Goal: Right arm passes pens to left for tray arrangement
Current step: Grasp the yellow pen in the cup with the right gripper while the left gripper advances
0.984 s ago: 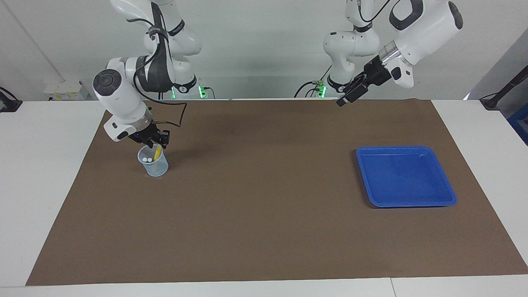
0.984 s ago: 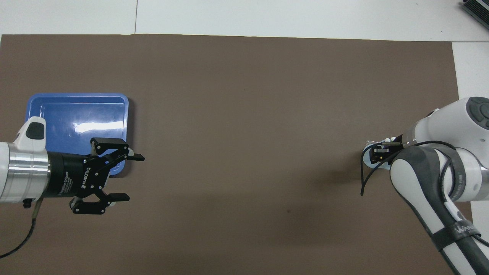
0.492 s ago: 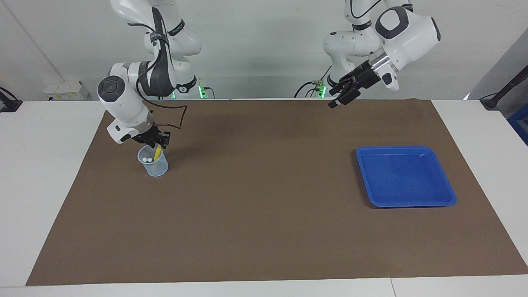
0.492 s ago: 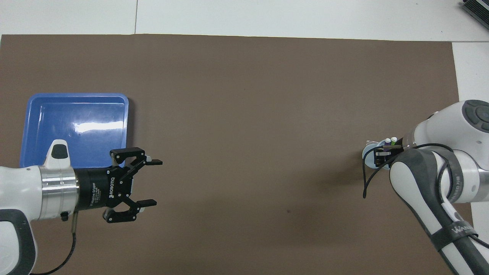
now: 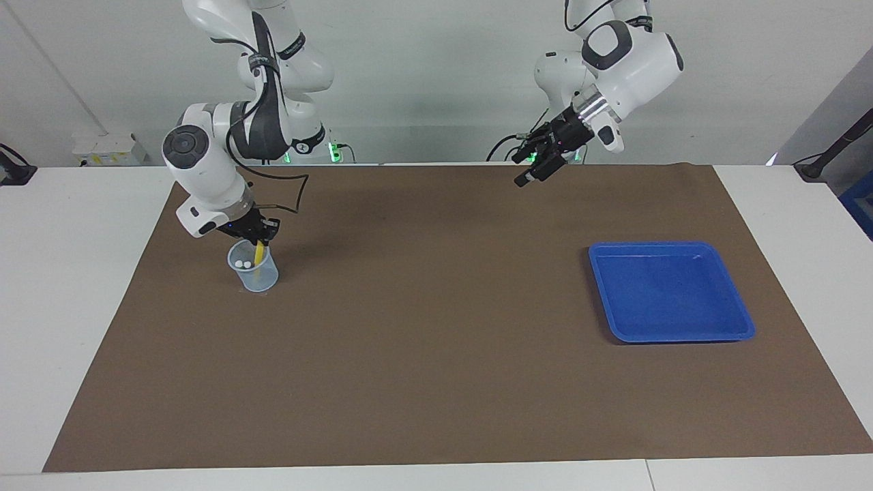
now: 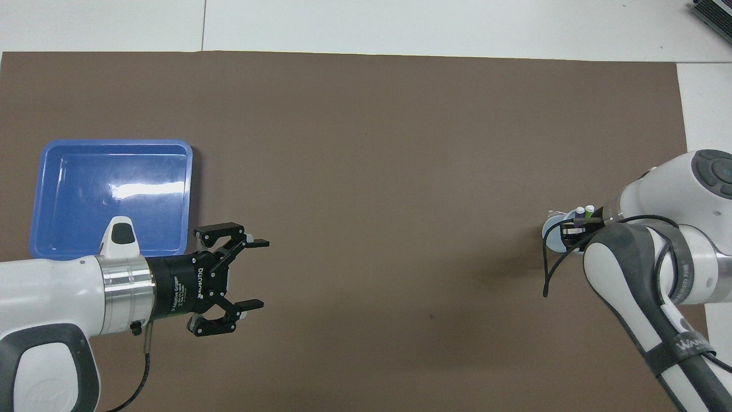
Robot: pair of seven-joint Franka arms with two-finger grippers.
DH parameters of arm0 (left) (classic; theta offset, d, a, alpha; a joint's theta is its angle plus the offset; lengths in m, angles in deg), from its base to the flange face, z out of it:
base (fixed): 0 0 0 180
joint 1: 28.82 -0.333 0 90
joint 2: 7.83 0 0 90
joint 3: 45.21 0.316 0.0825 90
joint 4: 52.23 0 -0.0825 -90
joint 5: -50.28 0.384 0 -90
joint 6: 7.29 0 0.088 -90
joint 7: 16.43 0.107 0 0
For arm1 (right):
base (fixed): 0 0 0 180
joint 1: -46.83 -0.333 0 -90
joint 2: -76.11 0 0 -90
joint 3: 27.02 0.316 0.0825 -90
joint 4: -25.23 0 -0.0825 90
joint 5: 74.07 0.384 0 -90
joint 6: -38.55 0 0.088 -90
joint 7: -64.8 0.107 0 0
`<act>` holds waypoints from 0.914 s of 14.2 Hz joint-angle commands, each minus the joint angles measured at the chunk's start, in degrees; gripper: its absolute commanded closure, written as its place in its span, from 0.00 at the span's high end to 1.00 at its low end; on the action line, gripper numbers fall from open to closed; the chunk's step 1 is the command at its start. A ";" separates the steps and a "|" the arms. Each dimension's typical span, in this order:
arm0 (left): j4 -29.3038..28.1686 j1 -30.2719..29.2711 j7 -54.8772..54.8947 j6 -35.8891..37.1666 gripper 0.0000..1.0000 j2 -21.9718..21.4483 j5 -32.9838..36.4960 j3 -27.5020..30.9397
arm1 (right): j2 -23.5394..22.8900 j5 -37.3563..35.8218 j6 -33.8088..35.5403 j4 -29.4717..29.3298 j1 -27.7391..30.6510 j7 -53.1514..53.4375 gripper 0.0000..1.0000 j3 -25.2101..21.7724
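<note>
Right gripper (image 5: pixel 260 236) clamped on the yellow pen (image 5: pixel 259 253) in the cup (image 5: pixel 254 267); left gripper (image 6: pixel 255 273) spread wide, empty; the other pens mostly hidden.

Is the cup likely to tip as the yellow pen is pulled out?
Possibly. The cup looks thin, light and narrower at its base, so a sideways drag could tip it. The yellow pen leans against the rim, with the right gripper shut on its top; a straight lift seems safer.

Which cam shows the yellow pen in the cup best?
Facing view. The yellow pen shows against the cup, its top under the shut right gripper. In the overhead view the right arm covers it; only the purple and green pens' pale ends and a sliver of cup show.
</note>
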 commanded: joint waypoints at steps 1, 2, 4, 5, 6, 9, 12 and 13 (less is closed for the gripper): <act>-0.94 0.45 -0.34 -1.65 1.00 -0.95 -0.62 0.29 | 0.50 -0.63 -0.72 0.96 0.93 -4.06 0.00 0.58; -0.76 0.18 -0.17 -1.57 1.00 -0.95 -0.53 0.29 | 0.41 -0.63 0.15 0.35 0.93 -4.50 0.00 0.58; -0.76 -0.17 3.85 -1.04 1.00 -1.04 -0.35 0.38 | 0.06 -1.07 4.71 -3.15 0.75 -4.59 0.00 0.58; -0.76 -0.26 4.66 -1.04 1.00 -1.04 -0.35 0.38 | 0.14 -1.68 6.65 -5.00 0.49 -4.77 0.00 0.67; -0.68 -1.04 4.67 -0.52 1.00 -1.12 -0.18 0.55 | 0.15 -2.21 9.02 -7.28 0.23 -5.55 0.00 0.67; -0.15 -3.16 6.68 0.19 1.00 -1.13 -0.18 0.47 | 0.23 -2.30 15.53 -13.96 0.05 -9.24 0.00 0.67; 0.38 -4.04 7.31 -0.07 1.00 -1.04 -0.27 0.38 | 0.58 -1.34 23.16 -19.76 0.14 -11.36 0.00 0.67; 1.42 -4.13 6.96 0.28 1.00 -0.69 -0.27 0.47 | 0.76 -0.82 25.89 -21.17 0.05 -11.62 0.00 0.76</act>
